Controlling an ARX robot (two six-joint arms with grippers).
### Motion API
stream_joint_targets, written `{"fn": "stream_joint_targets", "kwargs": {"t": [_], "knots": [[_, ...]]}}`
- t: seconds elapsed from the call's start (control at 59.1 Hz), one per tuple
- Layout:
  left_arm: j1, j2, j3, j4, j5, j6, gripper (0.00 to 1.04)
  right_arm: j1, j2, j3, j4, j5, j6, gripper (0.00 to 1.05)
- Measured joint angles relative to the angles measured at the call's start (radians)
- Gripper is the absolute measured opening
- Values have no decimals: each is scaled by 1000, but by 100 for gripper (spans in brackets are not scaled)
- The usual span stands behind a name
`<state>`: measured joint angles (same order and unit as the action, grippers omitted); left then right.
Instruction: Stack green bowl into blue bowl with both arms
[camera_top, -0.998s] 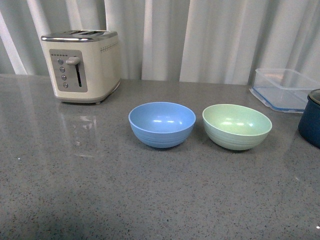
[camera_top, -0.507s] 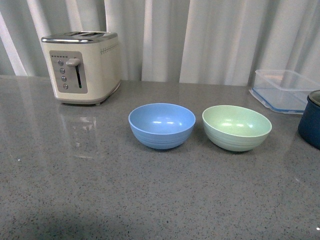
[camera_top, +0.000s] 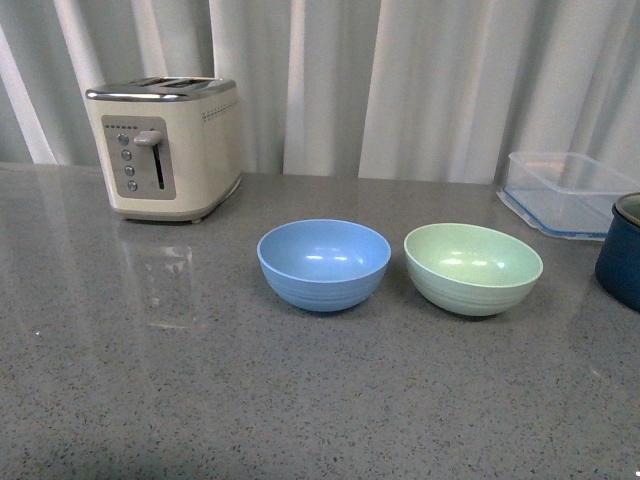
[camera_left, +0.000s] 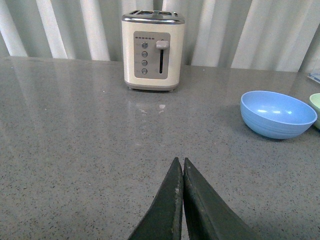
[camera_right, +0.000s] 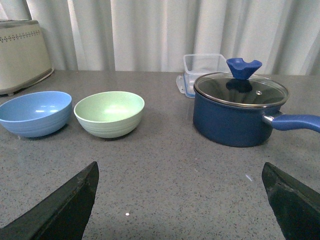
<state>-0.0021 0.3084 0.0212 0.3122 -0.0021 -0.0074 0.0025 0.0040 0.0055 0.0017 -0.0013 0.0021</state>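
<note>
Stacking not yet begun. The pale mint-green round matte bowl (camera_top: 473, 268) stands upright and empty on the grey speckled stone tabletop (camera_top: 300, 400), about midway between the near and far edges and somewhat toward the right edge. The light sky-blue round matte bowl (camera_top: 323, 264) stands upright just beside it, near the centre. A narrow gap separates them, with no contact.

Neither arm shows in the front view. The left end effector (camera_left: 180, 162) has its two dark fingers pressed together, holds nothing, and is well short of the blue bowl. The right end effector (camera_right: 180, 167) has its fingers spread wide with nothing between them, and the green bowl lies ahead of it.

Also noted:
- A cream two-slot toaster (camera_top: 165, 145) sits near the far edge, toward the left.
- A clear rectangular plastic container (camera_top: 565, 190) sits toward the far-right corner.
- A dark navy lidded saucepan (camera_right: 239, 112) stands by the right edge, near the green bowl.

I judge the step in hand to be the approach.
- **Right arm:** I would set one finger inside and one outside the green bowl's rim on its right-edge side, staying clear of the saucepan and its handle.
- **Left arm:** It should part its fingers and steady the blue bowl at the opposite rim, since a light bowl may slide.
- **Transfer:** I would lift the green bowl fully above the blue rim before crossing, keep it level, centre it and lower slowly.

Being equal in size, the bowls will likely nest only partway, so I would let go only once the green bowl is seated.
</note>
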Motion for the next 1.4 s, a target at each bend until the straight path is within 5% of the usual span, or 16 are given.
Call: {"fn": "stream_joint_targets", "kwargs": {"t": [0.761, 1.285, 1.404], "knots": [[0, -304, 0, -311, 0, -1, 5, 0, 0, 0, 0, 0, 0, 95], [0, -304, 0, -312, 0, 0, 98, 0, 0, 0, 0, 0, 0, 95], [0, -304, 0, -312, 0, 2, 97, 0, 0, 0, 0, 0, 0, 95]]}}
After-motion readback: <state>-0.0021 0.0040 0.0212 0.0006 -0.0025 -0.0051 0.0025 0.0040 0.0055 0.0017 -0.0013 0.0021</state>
